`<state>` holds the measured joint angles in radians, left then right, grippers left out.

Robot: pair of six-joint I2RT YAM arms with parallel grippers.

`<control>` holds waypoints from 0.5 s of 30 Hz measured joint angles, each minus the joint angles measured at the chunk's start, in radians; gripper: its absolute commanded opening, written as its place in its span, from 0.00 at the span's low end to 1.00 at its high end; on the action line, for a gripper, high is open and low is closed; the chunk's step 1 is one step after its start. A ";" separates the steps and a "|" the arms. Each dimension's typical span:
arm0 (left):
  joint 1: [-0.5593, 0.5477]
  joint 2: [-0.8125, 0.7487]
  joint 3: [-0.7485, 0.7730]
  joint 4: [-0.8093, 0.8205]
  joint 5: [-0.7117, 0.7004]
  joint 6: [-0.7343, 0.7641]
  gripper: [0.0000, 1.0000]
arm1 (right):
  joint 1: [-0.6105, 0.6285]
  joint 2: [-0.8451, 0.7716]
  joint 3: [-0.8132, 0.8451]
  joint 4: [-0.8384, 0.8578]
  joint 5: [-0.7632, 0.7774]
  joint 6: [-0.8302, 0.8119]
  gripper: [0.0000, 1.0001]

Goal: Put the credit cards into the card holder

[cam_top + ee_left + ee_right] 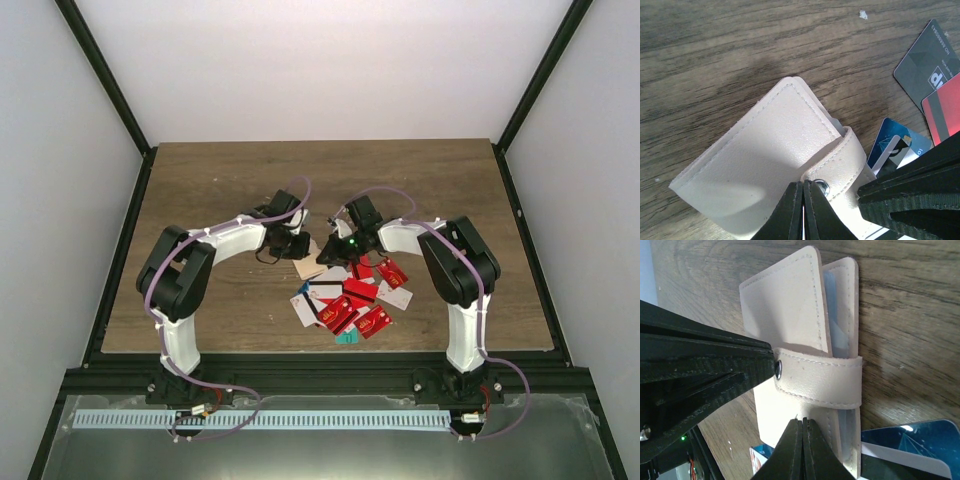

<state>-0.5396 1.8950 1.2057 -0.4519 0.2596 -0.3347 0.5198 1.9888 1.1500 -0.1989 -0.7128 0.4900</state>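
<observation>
The card holder, a beige folded wallet, lies on the table between both grippers. Its snap tab wraps over the cover, and clear sleeves show between the leaves. My left gripper is shut, its tips at the metal snap on the tab's end; nothing shows between the jaws. My right gripper is also shut, its tips resting on the cover just below the tab. The credit cards, mostly red with some white and blue, lie in a heap just in front of the holder.
A grey card, a red card and a blue card lie close to the holder's tab side. Another blue card sits beside the holder's edge. Black frame rails border the wooden table.
</observation>
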 measured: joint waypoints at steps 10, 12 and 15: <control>-0.004 0.000 -0.009 0.014 0.011 0.000 0.04 | 0.000 0.007 0.023 0.026 -0.083 0.031 0.01; -0.004 0.000 -0.010 0.014 0.011 0.000 0.04 | 0.000 0.010 0.037 0.037 -0.098 0.043 0.01; -0.004 0.000 -0.011 0.016 0.011 0.000 0.04 | 0.000 0.016 0.056 0.057 -0.111 0.062 0.01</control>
<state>-0.5434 1.8946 1.1950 -0.4358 0.2703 -0.3347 0.5194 2.0045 1.2057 -0.1417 -0.8238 0.5522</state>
